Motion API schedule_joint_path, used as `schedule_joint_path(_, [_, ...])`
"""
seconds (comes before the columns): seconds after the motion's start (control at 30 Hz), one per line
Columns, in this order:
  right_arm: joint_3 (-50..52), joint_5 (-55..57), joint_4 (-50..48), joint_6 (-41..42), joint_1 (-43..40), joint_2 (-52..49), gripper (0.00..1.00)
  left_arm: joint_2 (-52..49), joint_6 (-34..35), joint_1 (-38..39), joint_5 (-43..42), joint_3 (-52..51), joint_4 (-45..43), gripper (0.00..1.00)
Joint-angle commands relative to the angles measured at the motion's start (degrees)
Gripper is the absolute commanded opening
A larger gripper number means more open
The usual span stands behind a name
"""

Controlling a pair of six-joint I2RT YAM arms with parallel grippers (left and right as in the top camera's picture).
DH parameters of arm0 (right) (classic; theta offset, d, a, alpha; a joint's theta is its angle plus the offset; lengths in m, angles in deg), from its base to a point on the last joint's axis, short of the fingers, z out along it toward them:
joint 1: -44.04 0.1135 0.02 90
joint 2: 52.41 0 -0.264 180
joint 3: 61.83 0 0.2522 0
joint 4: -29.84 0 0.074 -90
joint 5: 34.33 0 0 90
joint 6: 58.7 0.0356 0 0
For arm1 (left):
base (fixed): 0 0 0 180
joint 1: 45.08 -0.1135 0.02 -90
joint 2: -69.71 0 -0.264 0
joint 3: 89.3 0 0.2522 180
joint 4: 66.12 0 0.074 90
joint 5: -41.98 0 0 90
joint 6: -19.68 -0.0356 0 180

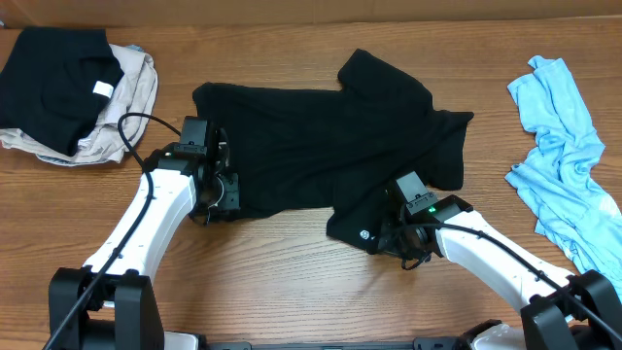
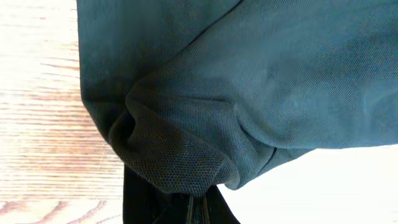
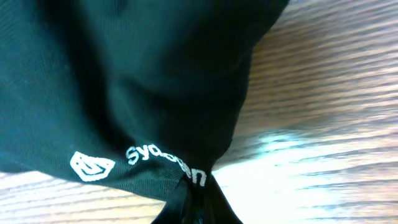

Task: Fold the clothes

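Pinching the black garment (image 1: 321, 146), spread mid-frame on the bench (image 1: 292, 282) — left gripper (image 1: 220, 192) and right gripper (image 1: 387, 236) jaws both clamped on its lower edge — probably to lift and fold it.

Place: we log a robotics lab | Evidence: wood-grain tabletop (image 1: 292, 282), white left arm (image 1: 146, 219), white right arm (image 1: 496, 253)

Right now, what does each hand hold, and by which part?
Both hold the large black fabric shirt: the left hand pinches its near-left corner, the right hand its near edge beside the small white logo.
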Motion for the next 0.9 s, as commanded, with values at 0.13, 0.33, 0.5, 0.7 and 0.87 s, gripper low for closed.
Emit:
schedule_joint_path(0.13, [-8.4,3.3,10.8,-1.7,-5.5,5.5,0.04,-0.2,-0.5,-0.1,1.3,10.3,10.3,0.04])
schedule_joint_path(0.33, [-26.0,4.6,26.8,-9.9,-17.3,13.4,0.04,-0.2,1.3,-0.1,6.3,25.7,21.9,0.04])
schedule_joint_path(0.5, [-39.0,4.6,32.1,-16.6,-26.8,15.3,0.04,-0.2,1.2,-0.1,10.6,38.1,25.8,0.04])
schedule_joint_path(0.7, [-48.8,4.6,34.2,-20.7,-34.6,15.3,0.04,-0.2,1.0,-0.1,12.9,48.7,26.7,0.04])
schedule_joint_path(0.87, [-51.4,4.6,36.5,-22.2,-37.9,15.4,0.04,-0.2,-0.5,-0.1,13.1,53.2,29.3,0.04])
